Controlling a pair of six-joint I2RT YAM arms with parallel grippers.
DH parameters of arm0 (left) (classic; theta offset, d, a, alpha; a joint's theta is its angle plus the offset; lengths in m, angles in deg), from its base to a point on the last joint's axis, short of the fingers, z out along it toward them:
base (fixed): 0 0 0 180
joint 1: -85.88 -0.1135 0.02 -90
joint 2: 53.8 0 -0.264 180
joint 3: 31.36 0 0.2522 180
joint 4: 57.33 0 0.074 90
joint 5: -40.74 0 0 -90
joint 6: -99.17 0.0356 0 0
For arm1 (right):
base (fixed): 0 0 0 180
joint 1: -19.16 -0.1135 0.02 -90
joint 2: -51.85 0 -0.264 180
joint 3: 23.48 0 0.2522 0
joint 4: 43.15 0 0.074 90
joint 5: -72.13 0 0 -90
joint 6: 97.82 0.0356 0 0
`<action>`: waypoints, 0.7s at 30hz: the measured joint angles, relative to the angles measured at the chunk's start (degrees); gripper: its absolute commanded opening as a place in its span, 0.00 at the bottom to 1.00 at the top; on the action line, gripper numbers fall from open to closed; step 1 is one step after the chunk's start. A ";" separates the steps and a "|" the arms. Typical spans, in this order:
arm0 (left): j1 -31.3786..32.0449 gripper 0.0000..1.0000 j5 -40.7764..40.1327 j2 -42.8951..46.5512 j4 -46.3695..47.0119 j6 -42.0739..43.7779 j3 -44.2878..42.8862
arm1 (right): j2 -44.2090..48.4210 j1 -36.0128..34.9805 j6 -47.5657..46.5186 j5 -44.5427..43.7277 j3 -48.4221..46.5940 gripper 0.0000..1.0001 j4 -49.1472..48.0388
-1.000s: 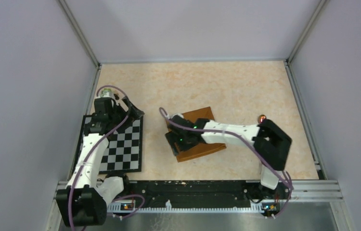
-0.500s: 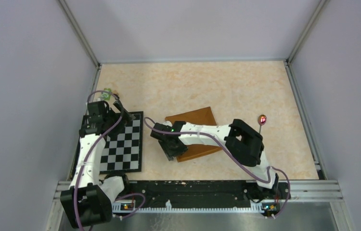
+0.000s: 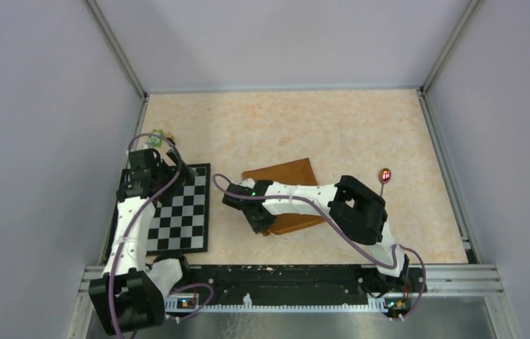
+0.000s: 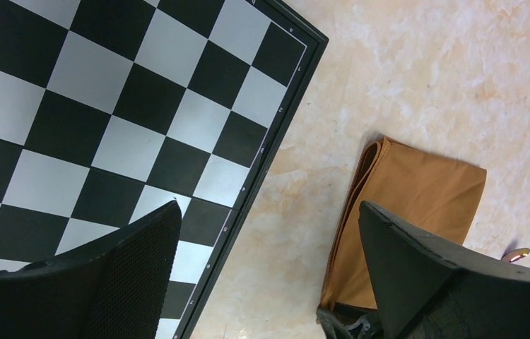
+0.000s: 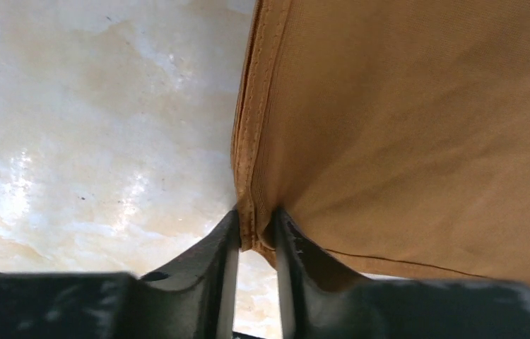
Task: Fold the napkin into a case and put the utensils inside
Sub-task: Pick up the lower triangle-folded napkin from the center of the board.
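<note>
Right gripper (image 5: 255, 236): fingers (image 5: 213, 261) nearly closed, only a thin gap, with the napkin's (image 5: 403, 127) stitched edge clamped in it. The grip sits at the near-left corner of the cloth; several layers are stacked at that edge. The fingertips are down at table (image 3: 333, 120) level.

Napkin is rust-orange, folded to a flat four-sided shape, and lies mid-table. It is just right of the checkered mat (image 3: 184, 219), with a strip of bare table between them. The right arm lies across its near part in the top view.

Left gripper (image 4: 269, 212): fingers (image 4: 142, 261) spread wide, nothing between them. It is raised over the mat's far-right corner and touches neither the mat nor the cloth.

A utensil (image 3: 386, 174) lies on the table right of the napkin, well apart from it. Only a reddish shiny head and a thin dark handle show; it is too small to tell which piece, or whether more lie there.

A small green toy (image 3: 154, 139) sits at the far-left, beyond the mat.
</note>
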 measured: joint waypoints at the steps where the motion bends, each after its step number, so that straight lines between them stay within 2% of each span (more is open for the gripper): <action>1: -0.04 0.99 0.02 0.00 0.02 0.04 0.00 | 0.35 0.02 0.00 -0.31 0.55 0.11 -0.37; 3: -0.09 0.99 0.33 -0.02 0.15 0.33 0.00 | 1.44 0.04 0.33 -1.18 2.25 0.00 -1.51; 7: -0.17 0.99 4.87 -0.28 1.62 2.86 0.70 | 3.10 0.04 0.33 -2.21 4.59 0.00 -3.80; 13: -0.09 0.99 22.05 -3.72 8.52 5.68 5.38 | 7.89 0.50 -0.92 -1.64 11.30 0.00 -10.84; 17: 2.19 0.99 29.42 -6.08 16.11 1.55 12.04 | 13.73 1.90 -1.29 0.98 17.90 0.00 -16.24; 21: 10.01 0.99 32.00 -7.89 24.76 -5.92 17.14 | 21.70 4.66 -1.22 4.87 24.94 0.00 -22.67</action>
